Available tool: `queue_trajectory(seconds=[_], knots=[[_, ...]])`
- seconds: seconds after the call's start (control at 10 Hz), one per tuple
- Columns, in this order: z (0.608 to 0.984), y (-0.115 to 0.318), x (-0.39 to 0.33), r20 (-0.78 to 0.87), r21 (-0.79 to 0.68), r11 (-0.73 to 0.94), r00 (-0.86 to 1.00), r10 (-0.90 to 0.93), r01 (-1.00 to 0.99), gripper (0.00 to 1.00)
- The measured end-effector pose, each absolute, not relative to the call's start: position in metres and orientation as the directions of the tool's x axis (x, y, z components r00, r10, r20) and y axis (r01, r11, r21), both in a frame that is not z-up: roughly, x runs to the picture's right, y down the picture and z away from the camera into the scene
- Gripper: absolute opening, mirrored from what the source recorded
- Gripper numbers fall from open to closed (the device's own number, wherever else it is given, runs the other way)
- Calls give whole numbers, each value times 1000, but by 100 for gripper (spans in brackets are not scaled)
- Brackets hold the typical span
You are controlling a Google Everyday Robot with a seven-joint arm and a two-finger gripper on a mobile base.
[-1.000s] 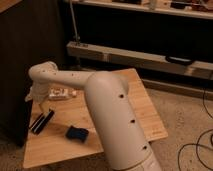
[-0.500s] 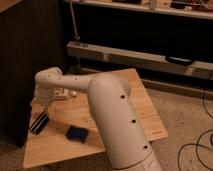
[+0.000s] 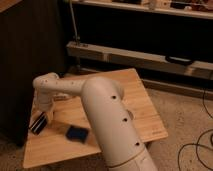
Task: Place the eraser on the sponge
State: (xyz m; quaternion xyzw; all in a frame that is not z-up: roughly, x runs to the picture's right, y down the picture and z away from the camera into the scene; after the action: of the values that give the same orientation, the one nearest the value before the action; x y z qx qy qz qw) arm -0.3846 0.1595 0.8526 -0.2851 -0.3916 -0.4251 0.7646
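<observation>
Gripper: my gripper [image 3: 43, 116] sits low at the left end of the table [image 3: 136, 102], right over the far end of the eraser [image 3: 35, 125], touching it or nearly so.

Pincer state: I cannot tell how wide it stands or whether it has hold of anything; the wrist hides it from this side.

Eraser: it lies flat on the wood near the left edge, black with its pale stripe running lengthwise. It is not on the sponge.

Sponge: the sponge [image 3: 76, 133] lies flat toward the front edge, to the right of the eraser and apart from it, with nothing on top.

Just changed: over the last second my wrist has dropped from above the eraser down onto it, while the eraser and sponge have kept their places.

Meaning for the task: I judge this as the descent to pick up the eraser; the placing is still to be done.

Next move calls for: a firm hold across the bar's narrow width, then a lift and a short carry rightward to the sponge.

Risk: the soft sponge is smaller than the bar, so an off-centre drop could tip it off.
</observation>
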Motion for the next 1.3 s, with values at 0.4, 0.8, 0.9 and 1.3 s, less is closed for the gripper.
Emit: queue_trajectory(seconds=[0.4, 0.8, 0.9, 1.3], knots=[[848, 160, -378, 857, -112, 478, 328, -397, 871, 6], [790, 131, -341, 842, -179, 541, 413, -348, 822, 0], [774, 127, -325, 833, -213, 555, 446, -328, 804, 0], [740, 155, -263, 738, -408, 628, 644, -201, 663, 0]])
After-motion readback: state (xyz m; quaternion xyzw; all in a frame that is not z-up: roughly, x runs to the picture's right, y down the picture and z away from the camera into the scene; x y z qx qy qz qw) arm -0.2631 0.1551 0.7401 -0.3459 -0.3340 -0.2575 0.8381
